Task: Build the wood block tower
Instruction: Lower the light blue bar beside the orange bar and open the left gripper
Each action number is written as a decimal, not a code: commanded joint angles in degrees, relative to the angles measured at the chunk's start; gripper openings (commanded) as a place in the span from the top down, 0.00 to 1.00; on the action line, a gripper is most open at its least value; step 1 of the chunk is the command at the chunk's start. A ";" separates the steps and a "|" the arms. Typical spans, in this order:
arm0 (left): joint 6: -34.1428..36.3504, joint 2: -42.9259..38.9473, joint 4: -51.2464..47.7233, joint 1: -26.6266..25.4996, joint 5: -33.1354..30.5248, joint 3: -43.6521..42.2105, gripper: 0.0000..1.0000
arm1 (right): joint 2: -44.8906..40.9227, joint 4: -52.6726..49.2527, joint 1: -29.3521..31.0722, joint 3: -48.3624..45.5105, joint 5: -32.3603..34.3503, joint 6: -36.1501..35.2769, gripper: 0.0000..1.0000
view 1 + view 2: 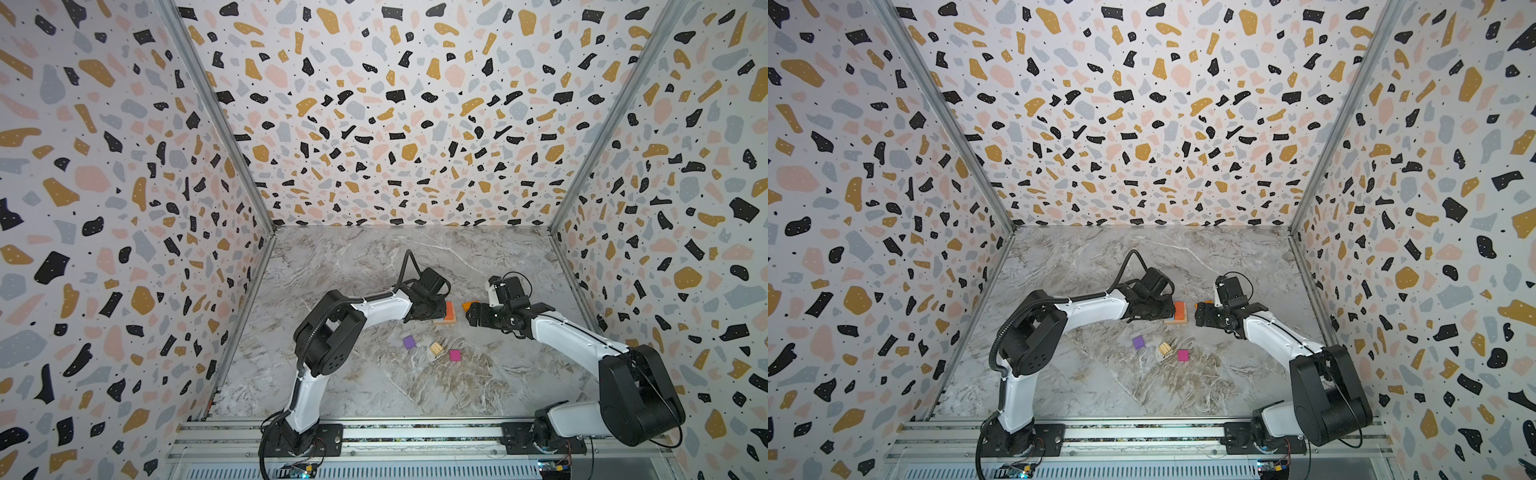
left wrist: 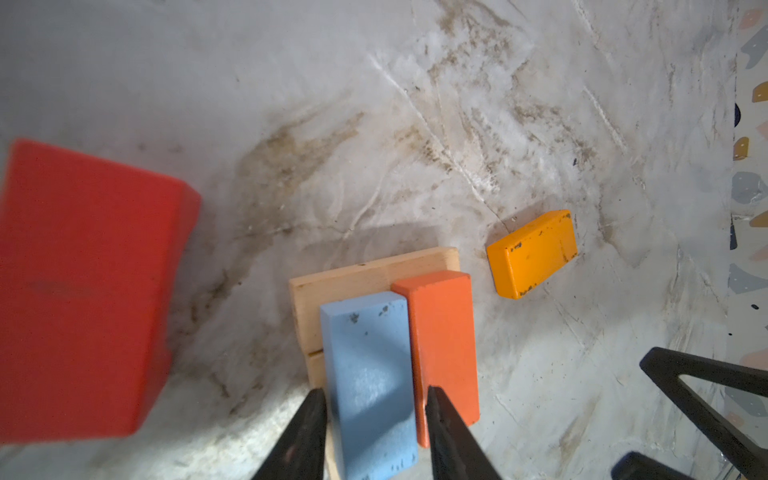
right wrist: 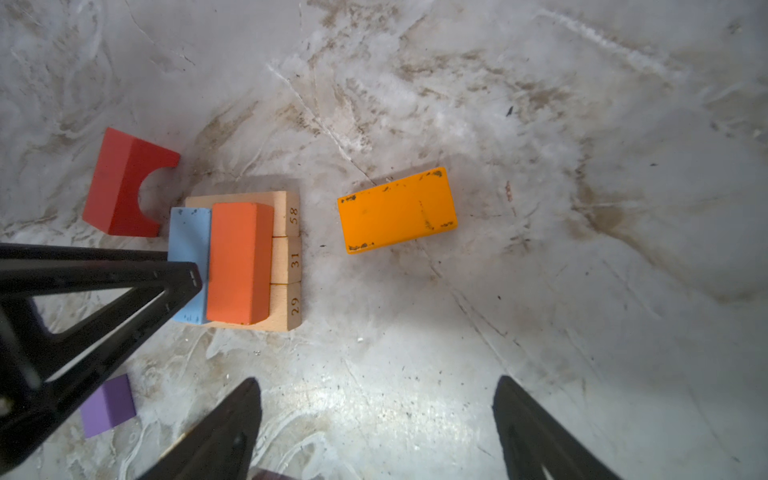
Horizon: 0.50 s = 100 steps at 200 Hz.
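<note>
Terrazzo-patterned walls [image 1: 374, 104] on three sides (aluminium corner posts [image 1: 219, 116]), grey marbled floor [image 1: 353, 386].

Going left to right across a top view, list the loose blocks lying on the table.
purple cube → tan cube → magenta cube → yellow-orange block. The stacked blocks are not loose on the table, so they are left out.

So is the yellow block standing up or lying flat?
Lying flat: the yellow block rests on its wide face on the table.
</note>
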 commanded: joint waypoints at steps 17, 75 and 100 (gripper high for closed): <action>0.07 0.01 0.62 -0.36 -0.39 1.75 0.58 | -1.76 -0.66 -0.24 -0.22 -0.20 -0.79 0.12; 4.03 -3.53 -5.32 -0.27 -4.05 4.39 0.55 | -0.75 -0.61 -0.28 0.36 -0.17 -1.10 0.11; 6.64 -5.94 -7.20 -0.14 -6.25 3.67 0.50 | 0.07 -0.79 -0.26 0.89 0.08 -1.05 0.09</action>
